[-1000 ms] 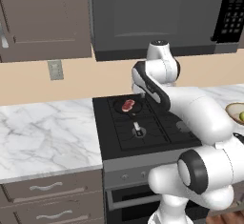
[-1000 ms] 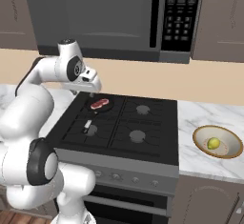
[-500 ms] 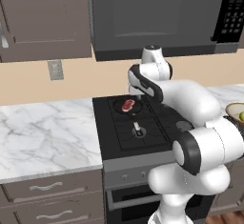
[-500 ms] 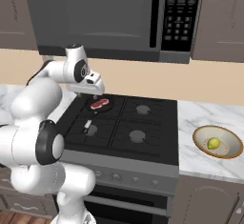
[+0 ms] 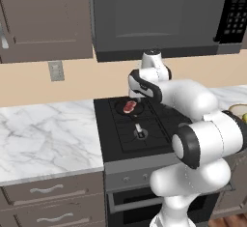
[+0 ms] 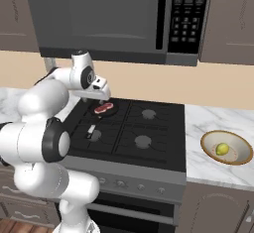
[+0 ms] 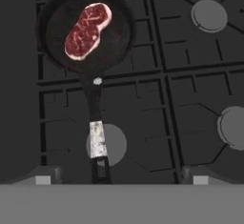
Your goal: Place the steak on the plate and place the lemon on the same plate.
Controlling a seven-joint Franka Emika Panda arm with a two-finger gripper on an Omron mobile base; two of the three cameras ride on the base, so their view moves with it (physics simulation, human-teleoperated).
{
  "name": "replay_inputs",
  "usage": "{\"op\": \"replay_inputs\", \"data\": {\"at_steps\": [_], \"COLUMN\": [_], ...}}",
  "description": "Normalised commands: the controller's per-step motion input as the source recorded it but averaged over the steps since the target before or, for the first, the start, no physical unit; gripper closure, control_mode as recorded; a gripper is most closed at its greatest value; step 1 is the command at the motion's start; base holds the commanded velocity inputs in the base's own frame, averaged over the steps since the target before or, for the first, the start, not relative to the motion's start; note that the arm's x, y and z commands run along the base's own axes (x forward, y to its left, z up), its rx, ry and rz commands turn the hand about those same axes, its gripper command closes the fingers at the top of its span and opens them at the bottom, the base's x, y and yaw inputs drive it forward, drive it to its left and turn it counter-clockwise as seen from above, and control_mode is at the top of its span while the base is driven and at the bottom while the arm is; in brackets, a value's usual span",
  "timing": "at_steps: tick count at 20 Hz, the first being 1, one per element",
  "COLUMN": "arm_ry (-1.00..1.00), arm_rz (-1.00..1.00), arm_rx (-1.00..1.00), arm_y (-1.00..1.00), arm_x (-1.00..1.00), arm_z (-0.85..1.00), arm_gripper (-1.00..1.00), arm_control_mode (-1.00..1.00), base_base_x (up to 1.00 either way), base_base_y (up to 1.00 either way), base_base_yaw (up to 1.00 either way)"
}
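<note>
In the left base view the fingers (image 5: 136, 97) hang over the back left of the stove (image 5: 144, 127), just above and beside the steak (image 5: 129, 107), which lies in a dark pan (image 5: 131, 109) on the rear left burner; the pan's handle (image 5: 138, 129) runs toward the front. At the right edge, well apart from the fingers, a sliver of the tan bowl (image 5: 239, 111) sits on the marble worktop (image 5: 46, 129). In the right base view the fingers (image 6: 100, 95) hover close above the steak (image 6: 103, 108), not touching it, and far to their right the lemon (image 6: 222, 149) rests inside the tan bowl (image 6: 226, 147). In the hand view the two finger tips (image 7: 121, 176) stand spread wide apart with nothing between them; the steak (image 7: 87, 30) lies ahead of them and toward the left tip, in the pan (image 7: 86, 31), whose handle (image 7: 97, 132) points back between the tips. How high they stand above the pan is hard to judge.
</note>
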Motion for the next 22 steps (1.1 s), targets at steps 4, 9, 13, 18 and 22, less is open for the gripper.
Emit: {"op": "replay_inputs", "data": {"at_steps": [4, 9, 13, 18, 22], "arm_ry": [-0.01, -0.03, -0.07, -0.07, -0.01], "arm_rz": [0.0, 0.0, 0.0, 0.0, 0.0], "arm_rx": [0.0, 0.0, 0.0, 0.0, 0.03], "arm_y": [0.0, 0.05, 0.09, 0.07, 0.02], "arm_x": [0.13, 0.21, 0.27, 0.25, 0.29], "arm_z": [-0.16, -0.21, -0.24, -0.19, -0.17], "arm_gripper": [-1.0, -1.0, -1.0, -1.0, -1.0], "arm_control_mode": [-1.0, -1.0, -1.0, -1.0, -1.0], "base_base_x": [0.0, 0.0, 0.0, 0.0, 0.0], "base_base_y": [0.0, 0.0, 0.0, 0.0, 0.0], "base_base_yaw": [0.0, 0.0, 0.0, 0.0, 0.0]}}
